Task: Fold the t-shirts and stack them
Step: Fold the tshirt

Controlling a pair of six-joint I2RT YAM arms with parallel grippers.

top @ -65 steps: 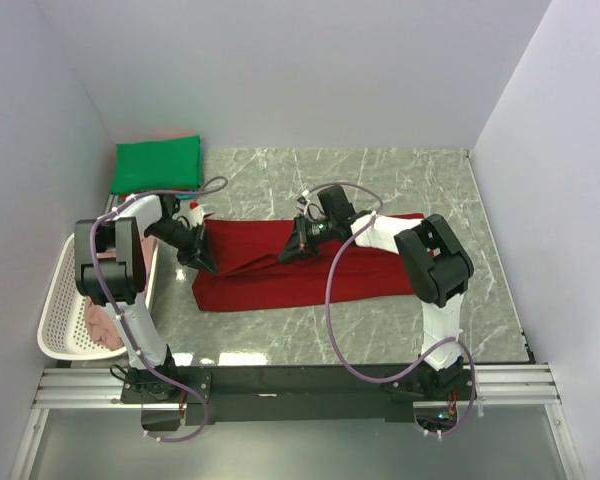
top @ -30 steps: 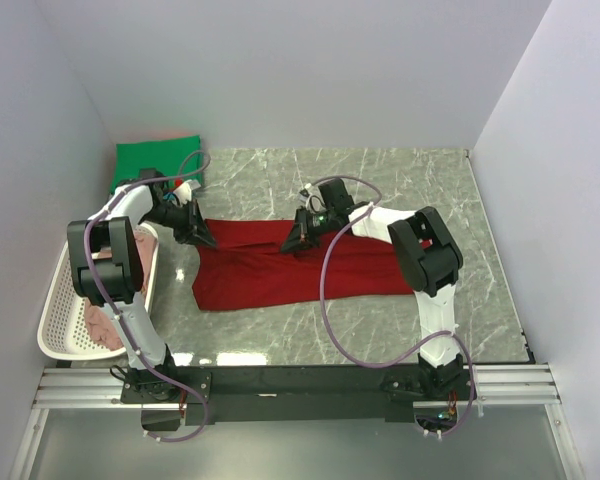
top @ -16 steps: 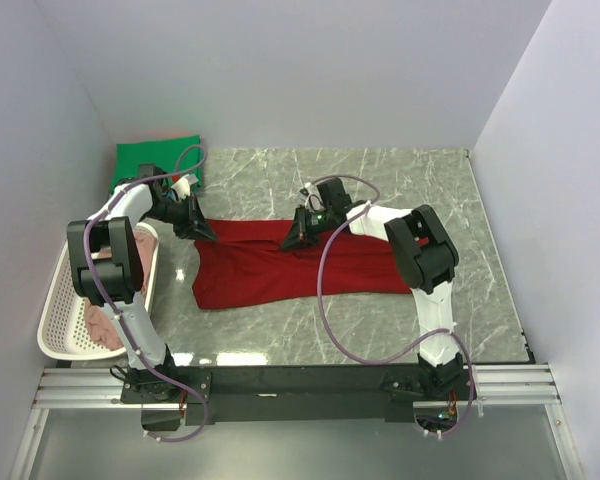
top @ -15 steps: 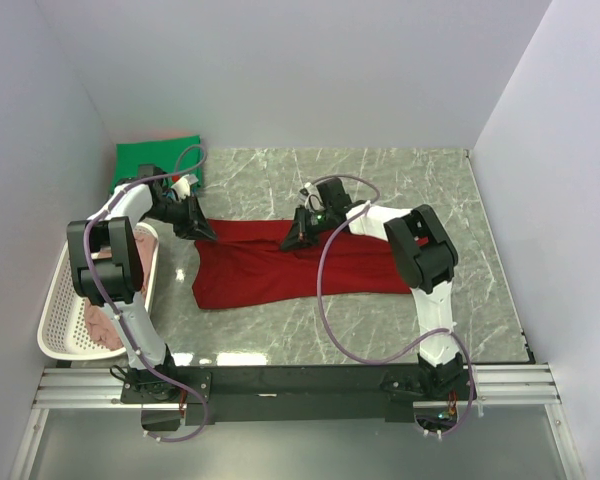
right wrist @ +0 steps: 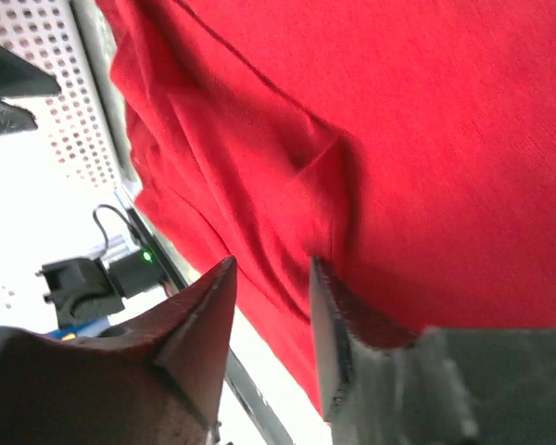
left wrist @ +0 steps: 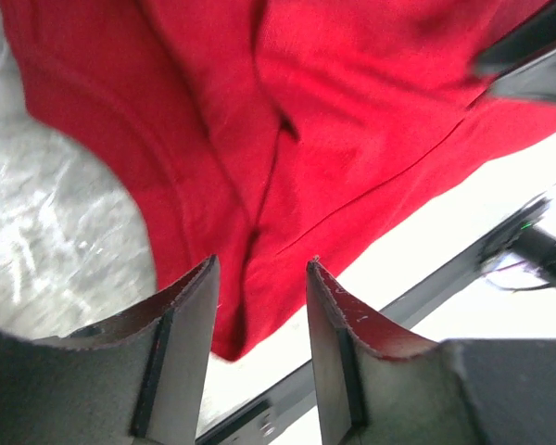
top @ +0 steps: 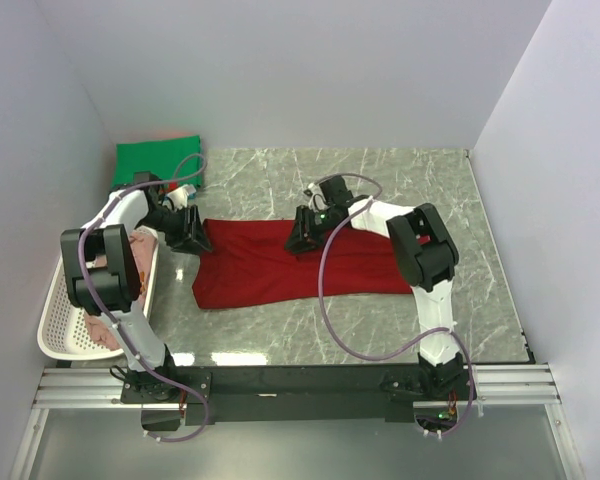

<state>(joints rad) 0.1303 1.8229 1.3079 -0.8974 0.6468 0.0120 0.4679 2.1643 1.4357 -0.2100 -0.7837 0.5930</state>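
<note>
dark red t-shirt (top: 300, 265) lies flat across the middle of the marble table (top: 410, 180), a long band running left to right, and it looks to me already doubled over lengthwise. the left gripper (top: 193, 238) sits at its far left corner and the right gripper (top: 298, 237) near the middle of its far edge. in both wrist views the jaws stand partway apart, with creased red cloth under the gap and nothing pinched.

i'd judge the cloth light and limp. it will sag from wherever it is pinched, bunch into ridges like those under the claws, and drag a little on the stone. nothing about it is fragile. the best hold seems to be right at an edge or corner, one claw at each, biting through every layer so the fold travels together.

a folded green t-shirt (top: 158, 162) lies in the far left corner, probably the stack. something pink lies in the white basket (top: 55, 320).
</note>
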